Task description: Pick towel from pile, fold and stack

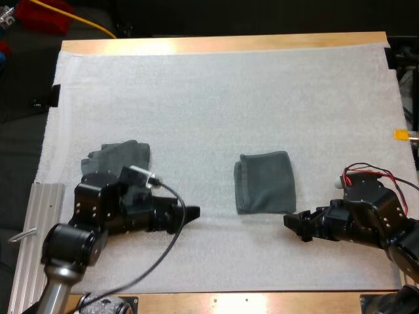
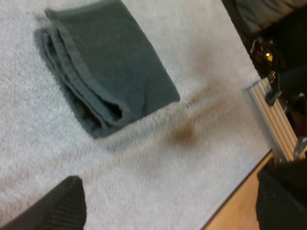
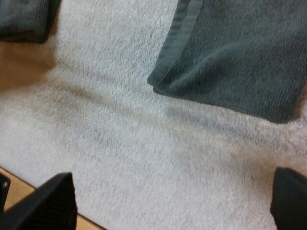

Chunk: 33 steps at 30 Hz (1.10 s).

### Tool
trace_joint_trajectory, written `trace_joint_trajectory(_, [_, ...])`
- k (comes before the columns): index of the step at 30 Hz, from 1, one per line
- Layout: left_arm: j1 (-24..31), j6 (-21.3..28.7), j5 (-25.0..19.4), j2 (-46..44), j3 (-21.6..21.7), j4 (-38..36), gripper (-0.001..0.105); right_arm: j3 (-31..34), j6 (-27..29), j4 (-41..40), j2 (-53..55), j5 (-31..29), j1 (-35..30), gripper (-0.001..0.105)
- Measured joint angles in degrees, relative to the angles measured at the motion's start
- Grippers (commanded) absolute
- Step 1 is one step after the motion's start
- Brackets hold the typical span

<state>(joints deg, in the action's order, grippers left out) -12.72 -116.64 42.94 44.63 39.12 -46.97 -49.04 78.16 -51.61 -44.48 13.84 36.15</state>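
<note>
High view, from the left: shows the loosely folded towel [image 1: 118,157] on the white mat [image 1: 216,98], its near edge hidden. Shows the folded towel [image 1: 264,182] at mid-mat, well apart from it.

Could go wrong at the pickup. Reaching for the loosely folded towel might shove or bunch it instead of pinching one edge. Could equally knock the folded towel out of square, should the right side sweep forward, and spoil the base of the stack.

Puts the left gripper [image 1: 190,214] well above the mat, just right of the loosely folded towel, pointing right at the folded one. In the left wrist view, fingers [image 2: 57,206] spread wide, holding nothing. Puts the right gripper [image 1: 296,224] pointing left, near the folded towel's near right corner. Likewise spread and empty in the right wrist view, over bare mat just short of that towel's edge.
</note>
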Motion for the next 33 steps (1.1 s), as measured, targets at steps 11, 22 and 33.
trace_joint_trajectory(11, [-1.3, -4.1, -2.2, 9.6, 0.0, 7.5, 0.071, 0.0, 0.4, 0.0, 0.0, 0.0, 0.0, 0.079])
trace_joint_trajectory(22, [-11.3, -11.7, -7.8, 19.0, 0.0, 17.6, 0.071, 0.0, 0.4, 0.0, 0.0, 0.0, 0.0, 0.079])
trace_joint_trajectory(33, [-14.3, -17.9, -8.5, 31.5, 0.0, 25.7, 0.071, 0.0, 0.4, 0.0, 0.0, 0.0, 0.0, 0.079])
